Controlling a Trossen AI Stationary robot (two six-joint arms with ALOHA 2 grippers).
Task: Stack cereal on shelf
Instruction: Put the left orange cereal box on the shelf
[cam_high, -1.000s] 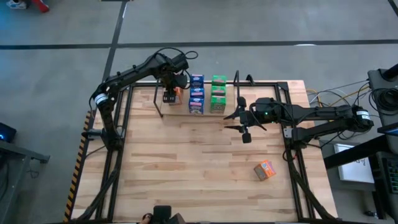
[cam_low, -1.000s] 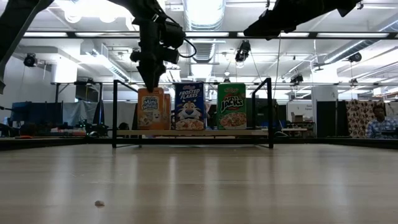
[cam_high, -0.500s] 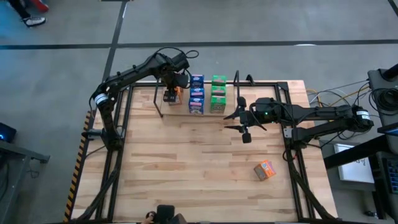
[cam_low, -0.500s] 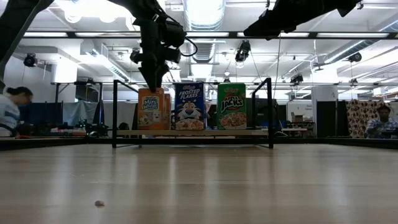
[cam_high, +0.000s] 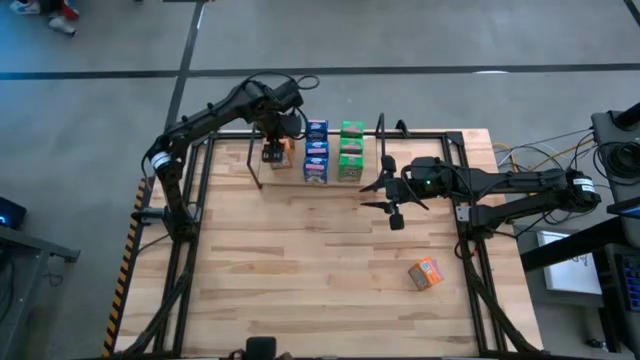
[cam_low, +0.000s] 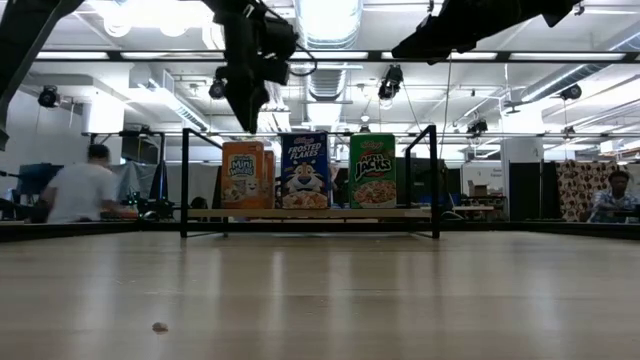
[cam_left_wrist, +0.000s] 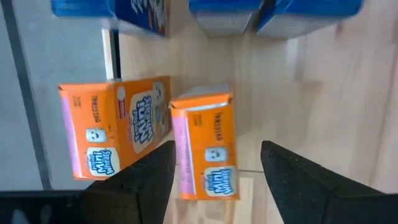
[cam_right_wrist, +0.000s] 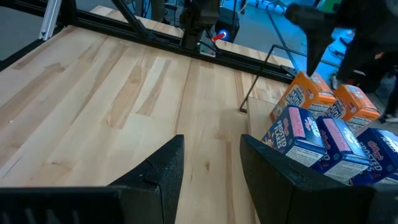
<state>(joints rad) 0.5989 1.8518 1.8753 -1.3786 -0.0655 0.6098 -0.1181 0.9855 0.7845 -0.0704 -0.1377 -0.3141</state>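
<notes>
The right gripper (cam_high: 383, 192), fingers spread and empty, hangs mid-table, nearer than the left to the lone small orange cardboard cereal box (cam_high: 426, 273) lying toward the table's front.

Open left tool (cam_left_wrist: 214, 171) above two orange boxes (cam_left_wrist: 205, 146).

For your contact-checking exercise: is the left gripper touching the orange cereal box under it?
Apart. In the low view the left gripper hangs above the orange cereal box with clear background between them; the left wrist view shows its open fingers off the box.
</notes>
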